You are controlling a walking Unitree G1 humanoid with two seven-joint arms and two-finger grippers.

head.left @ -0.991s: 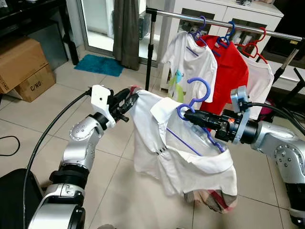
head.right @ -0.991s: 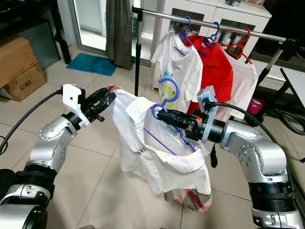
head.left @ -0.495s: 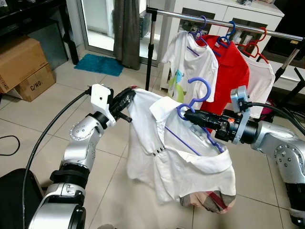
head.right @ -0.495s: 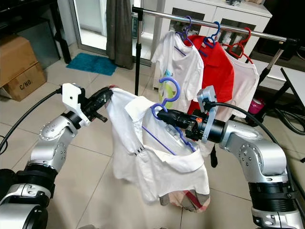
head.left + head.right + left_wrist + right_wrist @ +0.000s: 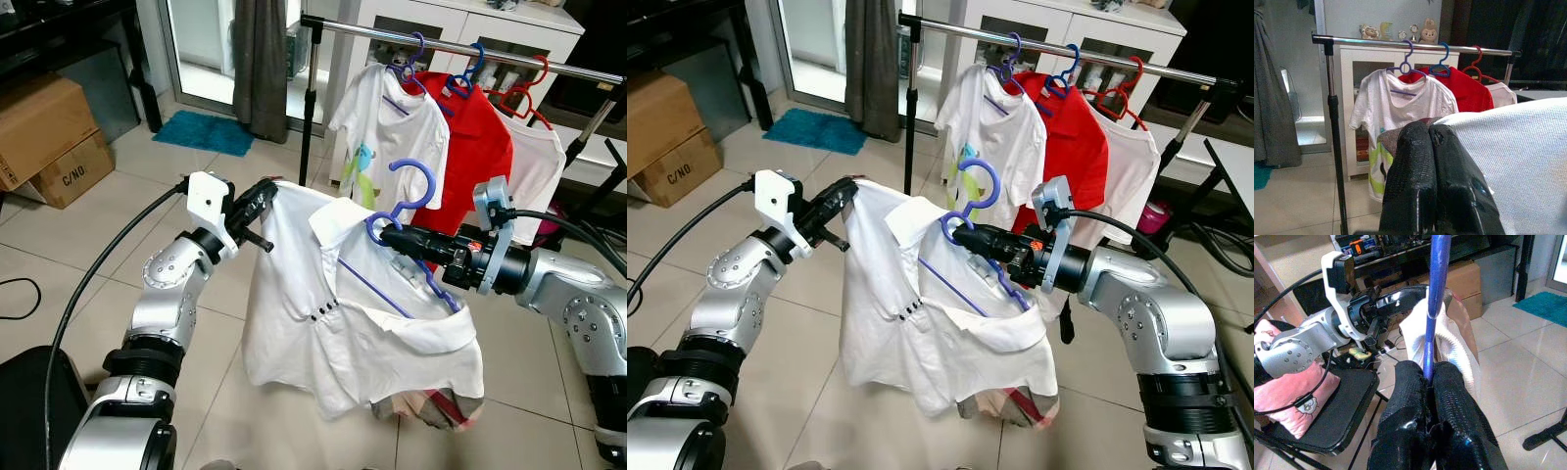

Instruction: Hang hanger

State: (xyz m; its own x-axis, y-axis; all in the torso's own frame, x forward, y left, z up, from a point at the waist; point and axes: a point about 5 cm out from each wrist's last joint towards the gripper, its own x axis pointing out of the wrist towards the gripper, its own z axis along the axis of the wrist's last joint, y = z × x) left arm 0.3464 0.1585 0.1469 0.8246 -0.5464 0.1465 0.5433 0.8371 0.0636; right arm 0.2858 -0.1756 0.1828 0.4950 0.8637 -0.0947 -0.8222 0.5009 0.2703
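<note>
A white collared shirt [image 5: 343, 323] with a plaid inner hem hangs between my two arms on a purple hanger [image 5: 411, 186]. My right gripper [image 5: 387, 235] is shut on the purple hanger just below its hook. My left gripper [image 5: 266, 191] is shut on the shirt's shoulder edge, holding it up at the left. Behind them, a chrome clothes rail [image 5: 470, 51] carries a white printed T-shirt [image 5: 387, 127], a red shirt [image 5: 475, 147] and another white shirt [image 5: 539, 166] on coloured hangers. In the left wrist view the left gripper [image 5: 1430, 134] pinches white cloth [image 5: 1518, 161].
The rail's black upright [image 5: 312, 98] stands just behind the held shirt. Cardboard boxes [image 5: 44, 137] sit at the far left, a teal mat [image 5: 206, 132] lies by the glass door and grey curtain [image 5: 260, 59]. A white cabinet [image 5: 470, 29] stands behind the rail. Tiled floor lies below.
The shirt's lower left part has dropped and spread downward, hanging longer than a second ago. Both grippers keep their holds and have hardly moved.
</note>
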